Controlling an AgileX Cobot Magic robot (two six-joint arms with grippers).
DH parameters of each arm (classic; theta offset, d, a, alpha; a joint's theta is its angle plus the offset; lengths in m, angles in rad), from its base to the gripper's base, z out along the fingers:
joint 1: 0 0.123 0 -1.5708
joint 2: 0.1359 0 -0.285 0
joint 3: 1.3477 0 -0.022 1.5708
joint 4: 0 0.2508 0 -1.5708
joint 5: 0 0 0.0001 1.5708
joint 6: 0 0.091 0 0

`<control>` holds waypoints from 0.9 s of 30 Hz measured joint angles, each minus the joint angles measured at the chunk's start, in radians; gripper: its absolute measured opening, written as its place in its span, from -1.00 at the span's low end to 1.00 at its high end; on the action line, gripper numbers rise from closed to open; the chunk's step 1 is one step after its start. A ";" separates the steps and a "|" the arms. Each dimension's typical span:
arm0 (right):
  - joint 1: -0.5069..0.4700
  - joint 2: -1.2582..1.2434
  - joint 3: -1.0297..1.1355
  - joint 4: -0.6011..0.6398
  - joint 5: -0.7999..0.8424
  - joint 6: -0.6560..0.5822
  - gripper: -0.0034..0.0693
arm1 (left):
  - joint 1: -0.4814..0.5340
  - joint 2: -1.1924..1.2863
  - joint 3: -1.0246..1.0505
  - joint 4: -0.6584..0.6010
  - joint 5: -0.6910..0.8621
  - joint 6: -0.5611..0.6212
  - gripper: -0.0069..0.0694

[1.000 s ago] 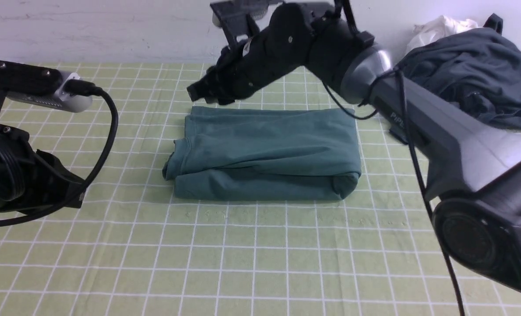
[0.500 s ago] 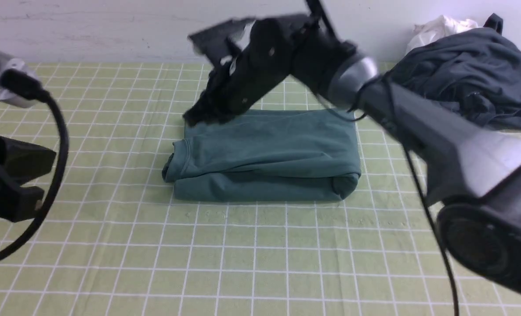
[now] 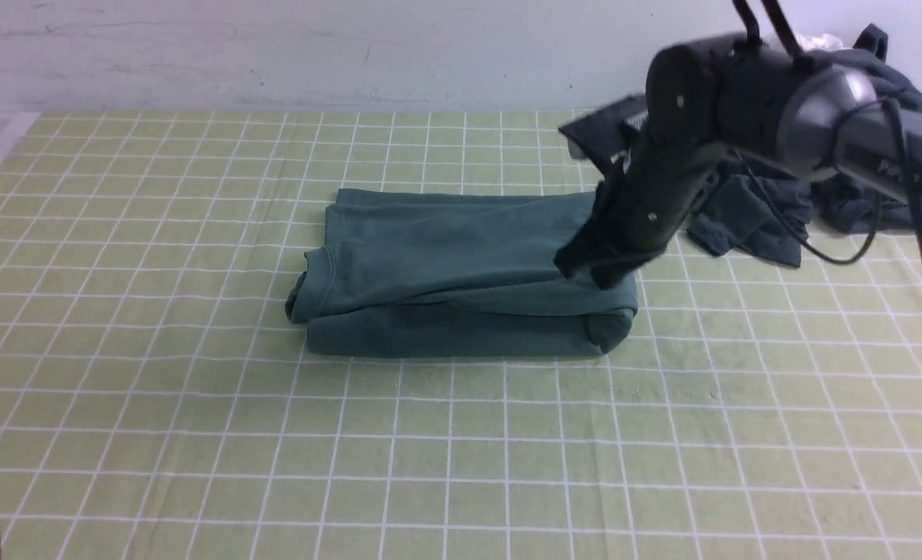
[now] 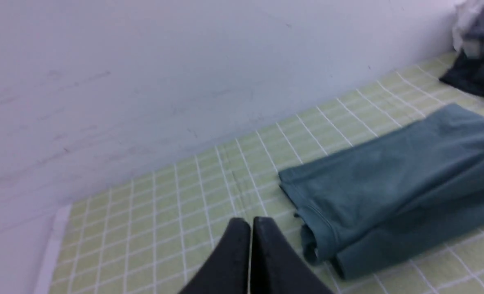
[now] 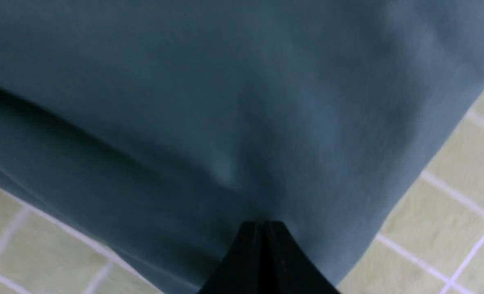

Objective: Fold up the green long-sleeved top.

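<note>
One partial marking, pale letters that may read "PI", is showing on the right arm's grey link at the front view's edge; no other writing is legible. The dark teal-green cotton jersey top [image 3: 461,272] is lying folded into a thick rectangle mid-surface on the yellow-green checked cloth [image 3: 197,435], ribbed neck facing left. The right pincer [image 3: 595,274] is moving, fingers together, just above its right end. Only the left wrist view is showing the left pincer [image 4: 250,223], also pressed together, hovering well away from the neck end.
</note>
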 joint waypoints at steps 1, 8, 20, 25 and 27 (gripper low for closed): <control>-0.004 0.000 0.017 -0.009 0.001 0.002 -0.95 | 0.000 -0.009 0.014 -0.003 -0.024 0.002 -0.83; -0.006 -0.152 0.029 -0.039 0.001 0.004 -0.95 | 0.000 -0.019 0.054 -0.007 -0.093 0.005 -0.83; -0.006 -0.527 0.188 -0.007 -0.046 0.025 -0.95 | 0.000 -0.019 0.055 -0.010 -0.101 0.012 -0.83; -0.005 -0.754 0.437 -0.002 -0.151 0.003 -0.95 | 0.000 -0.019 0.055 -0.010 -0.101 0.014 -0.83; -0.005 -0.895 0.550 -0.001 -0.236 0.000 -0.95 | 0.000 -0.019 0.055 -0.010 -0.101 0.014 -0.83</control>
